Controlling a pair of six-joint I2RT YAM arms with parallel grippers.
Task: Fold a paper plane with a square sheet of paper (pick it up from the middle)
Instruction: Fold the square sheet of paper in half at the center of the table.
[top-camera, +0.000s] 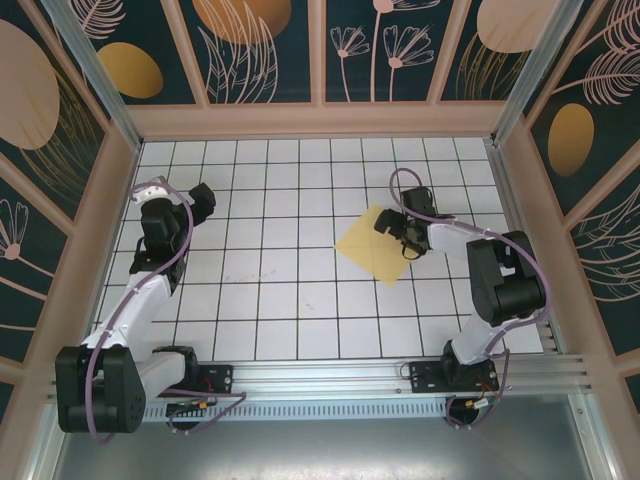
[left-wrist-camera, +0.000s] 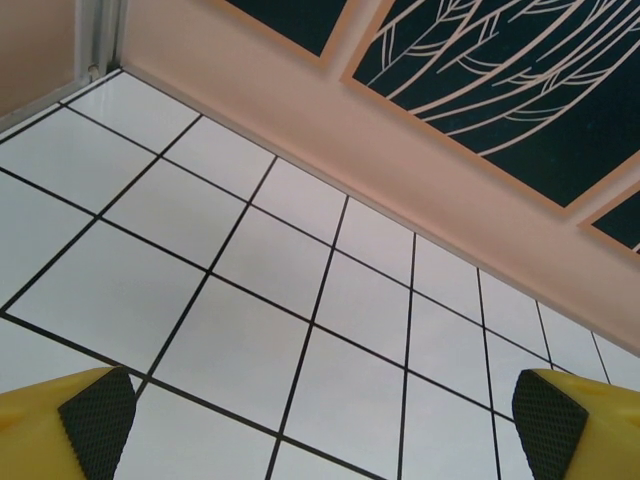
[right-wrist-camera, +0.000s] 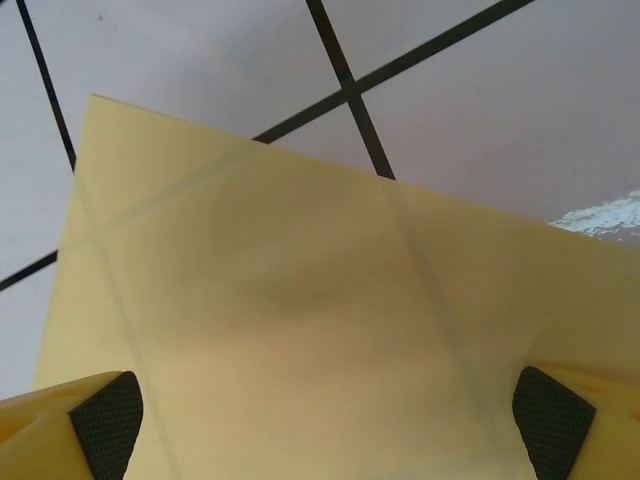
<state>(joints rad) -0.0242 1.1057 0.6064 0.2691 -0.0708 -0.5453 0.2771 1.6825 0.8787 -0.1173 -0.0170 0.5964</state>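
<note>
Seeing my right gripper (right-wrist-camera: 329, 422) spread wide, empty, thin translucent yellow square sheet of paper (right-wrist-camera: 290, 290) flat beneath its jaws, straight far edge ahead, left gripper (left-wrist-camera: 322, 415) equally wide and empty over open glossy tiles (left-wrist-camera: 240, 340)

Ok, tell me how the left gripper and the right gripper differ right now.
The right gripper is over the yellow sheet; the left gripper is over bare tiles. The right gripper sits right of centre; the left gripper sits by the left wall. Both stand open, holding nothing.
</note>
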